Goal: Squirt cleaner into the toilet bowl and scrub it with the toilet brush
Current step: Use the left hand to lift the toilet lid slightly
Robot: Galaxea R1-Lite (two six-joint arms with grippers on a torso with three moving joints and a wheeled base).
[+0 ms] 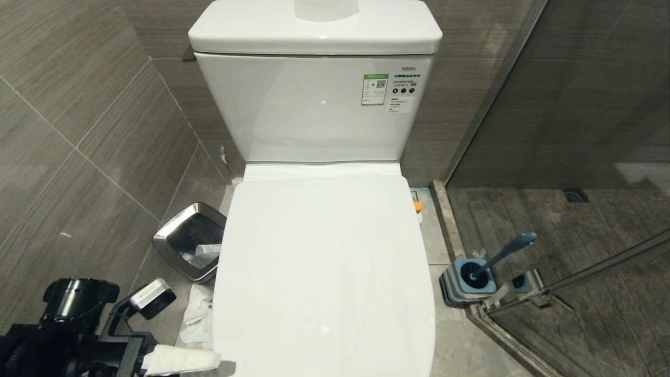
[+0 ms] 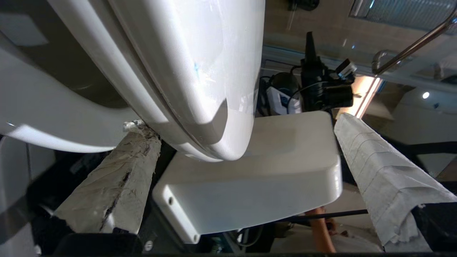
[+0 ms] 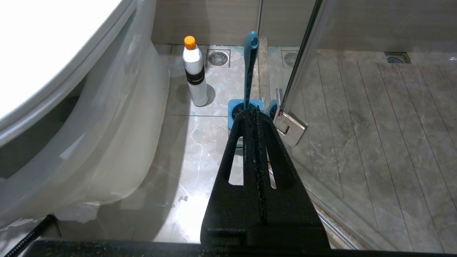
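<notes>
The toilet's white lid (image 1: 324, 262) is down, so the toilet bowl is hidden. My left gripper (image 2: 239, 121) is open at the lid's front left corner, and its paper-wrapped fingers (image 2: 114, 182) straddle the lid's front edge (image 2: 200, 89). One wrapped finger (image 1: 180, 361) shows in the head view beside that corner. The cleaner (image 3: 194, 71), a white bottle with an orange cap (image 1: 417, 206), stands on the floor right of the toilet. The toilet brush (image 1: 502, 256) stands in its blue holder (image 3: 237, 107) by the glass door. My right gripper (image 3: 254, 112) is shut and empty, hanging low before the holder.
A steel-rimmed waste bin (image 1: 191, 241) stands left of the toilet, with loose tissue (image 1: 196, 314) on the floor beside it. The glass shower door (image 1: 576, 277) and its hinge (image 3: 290, 125) close off the right. Clear film (image 3: 107, 125) wraps the toilet's side. A person's arm (image 2: 321, 232) shows behind my left gripper.
</notes>
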